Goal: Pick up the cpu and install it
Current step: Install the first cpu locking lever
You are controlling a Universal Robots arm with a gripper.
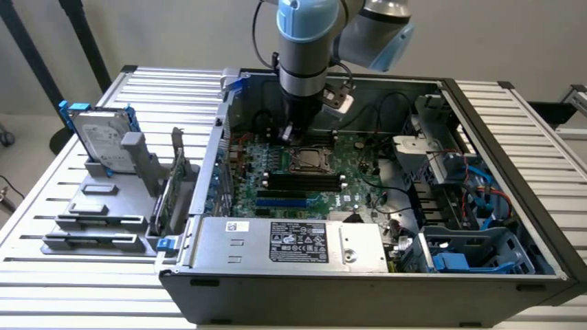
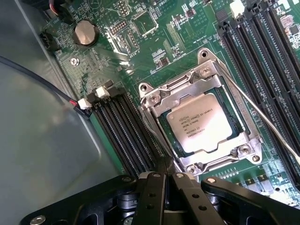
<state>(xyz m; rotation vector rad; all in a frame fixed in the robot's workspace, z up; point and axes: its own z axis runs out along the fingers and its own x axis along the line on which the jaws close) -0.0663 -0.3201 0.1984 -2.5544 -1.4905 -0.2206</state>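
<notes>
The cpu (image 2: 199, 123), a small square chip with a dull silver top and printed text, lies flat inside the metal-framed socket (image 2: 154, 101) on the green motherboard. In the exterior view the cpu (image 1: 312, 159) sits in the middle of the board inside the open computer case. My gripper (image 2: 165, 171) is shut, its two black fingers pressed together with nothing between them, its tip just off the socket's corner beside the memory slots. From outside, the gripper (image 1: 291, 135) hangs low over the board, just behind the socket toward the exterior view's left.
Black memory slots (image 2: 124, 131) flank the socket on both sides, and a thin metal lever (image 2: 262, 117) runs along it. The case walls (image 1: 220, 137) enclose the board. A power supply (image 1: 293, 240) is at the front. A rack holding a hard drive (image 1: 101, 141) stands at the exterior view's left.
</notes>
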